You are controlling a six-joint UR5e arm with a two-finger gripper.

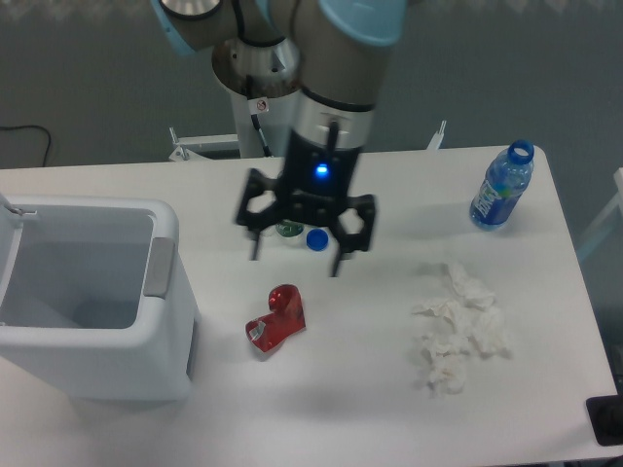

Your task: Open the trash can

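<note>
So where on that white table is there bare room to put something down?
The front strip of the white table, between the big white plastic trash can and the crumpled white tissues, is bare. So is the back stretch between the black open gripper and the blue water bottle. The middle is bare around the crushed red can.

no words or numbers can be read from here. the blue bottle (501,188) at the table's far right corner wears a printed blue label, but its lettering is too small to make out. a small red-and-white sticker (261,105) sits on the robot's base column, its mark blurred. the crushed red can (276,317) shows only a pale patch.
</note>
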